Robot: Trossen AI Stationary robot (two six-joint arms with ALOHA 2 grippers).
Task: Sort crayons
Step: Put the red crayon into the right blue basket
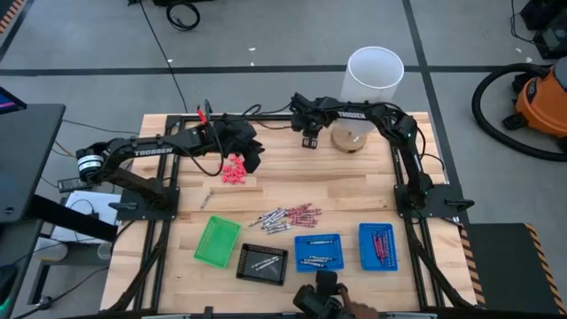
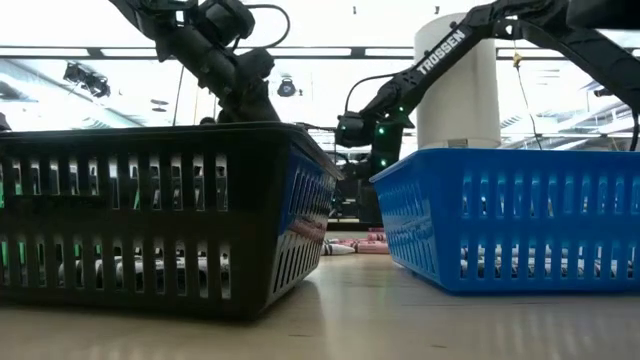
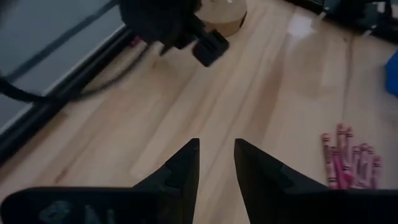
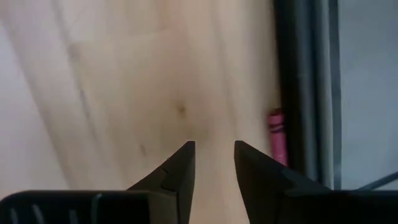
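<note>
Crayon sort, judged partly done. Sorted so far: grey-white sticks in the black tray (image 1: 262, 262), more in the middle blue tray (image 1: 318, 251), red ones in the right blue tray (image 1: 377, 245); the green tray (image 1: 217, 241) looks empty. Left to do: a loose heap of crayons (image 1: 288, 216), maroon and grey-white mixed, on the bare wood just behind the trays, plus one stray stick (image 1: 207, 197) off to the left of it. Left gripper (image 1: 252, 158): held above the table at the rear, beside a cluster of pink bits (image 1: 234, 170); fingers (image 3: 186, 165) parted by a narrow gap, nothing between them; its wrist view shows the heap well ahead and to one side. Right gripper (image 1: 310, 139): at the rear centre, next to a round wooden block (image 1: 347, 138); fingers (image 4: 180, 163) likewise narrowly parted and empty. One pink crayon (image 4: 276, 137) lies against the table's dark frame just beside that gripper. The main heap is well apart from both grippers.
</note>
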